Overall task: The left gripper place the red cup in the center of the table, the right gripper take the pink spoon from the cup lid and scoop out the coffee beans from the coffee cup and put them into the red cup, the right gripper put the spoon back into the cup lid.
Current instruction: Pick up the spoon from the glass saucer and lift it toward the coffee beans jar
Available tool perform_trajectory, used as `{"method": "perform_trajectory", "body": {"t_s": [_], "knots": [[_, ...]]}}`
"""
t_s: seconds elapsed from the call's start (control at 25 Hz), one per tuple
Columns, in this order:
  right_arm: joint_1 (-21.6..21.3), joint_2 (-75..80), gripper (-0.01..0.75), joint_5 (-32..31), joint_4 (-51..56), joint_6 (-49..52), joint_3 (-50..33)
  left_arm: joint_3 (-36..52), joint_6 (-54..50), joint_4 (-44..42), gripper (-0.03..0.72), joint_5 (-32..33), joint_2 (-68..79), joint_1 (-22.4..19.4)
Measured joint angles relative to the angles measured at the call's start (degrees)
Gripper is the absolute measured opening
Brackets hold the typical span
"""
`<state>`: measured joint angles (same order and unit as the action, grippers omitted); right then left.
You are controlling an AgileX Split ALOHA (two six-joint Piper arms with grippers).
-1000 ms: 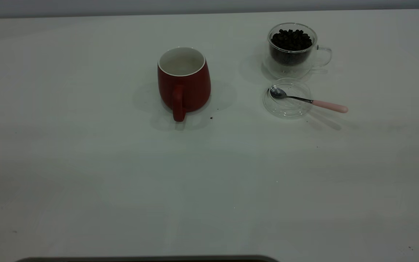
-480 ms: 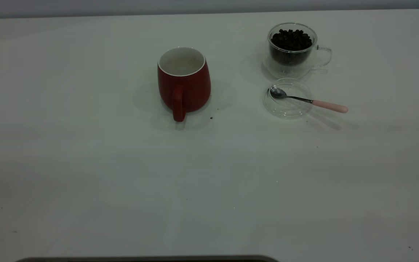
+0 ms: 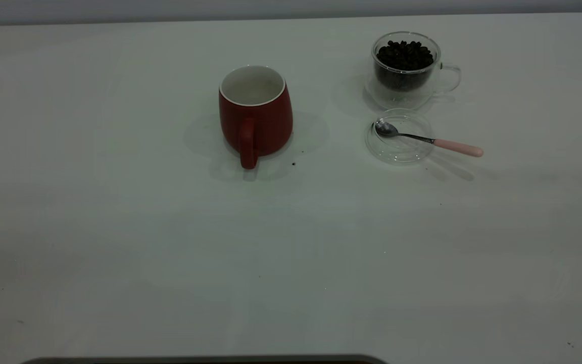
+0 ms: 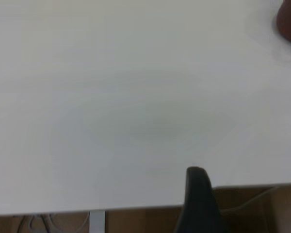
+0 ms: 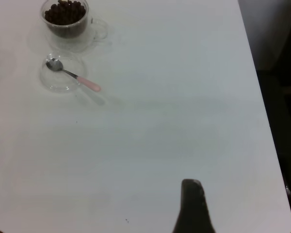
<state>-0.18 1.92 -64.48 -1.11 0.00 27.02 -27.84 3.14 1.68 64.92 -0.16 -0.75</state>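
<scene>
The red cup (image 3: 255, 112) stands upright near the table's middle, its handle toward the front; a sliver of it shows in the left wrist view (image 4: 290, 22). The glass coffee cup (image 3: 406, 68) full of beans stands at the back right and also shows in the right wrist view (image 5: 65, 17). In front of it the clear cup lid (image 3: 398, 137) holds the pink-handled spoon (image 3: 430, 140), bowl in the lid, handle sticking out right. Neither gripper shows in the exterior view. My left gripper (image 4: 196, 194) hangs over the table's edge. My right gripper (image 5: 193, 206) is above bare table, far from the spoon (image 5: 75, 76).
The white table (image 3: 170, 242) has a few dark crumbs, one beside the red cup (image 3: 293, 164). The table's rounded corner and right edge (image 5: 276, 184) lie close to my right gripper. Brown floor shows beyond the table edge in the left wrist view (image 4: 262, 208).
</scene>
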Motion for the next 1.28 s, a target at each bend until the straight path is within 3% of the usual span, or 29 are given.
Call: {"method": "perform_trajectory", "body": {"t_s": [1.28], "knots": [[0.0,0.0,0.588,0.0,-0.49,-0.6,0.0,0.0,-1.26,0.0,0.586,0.0,-0.85,0.0]]}}
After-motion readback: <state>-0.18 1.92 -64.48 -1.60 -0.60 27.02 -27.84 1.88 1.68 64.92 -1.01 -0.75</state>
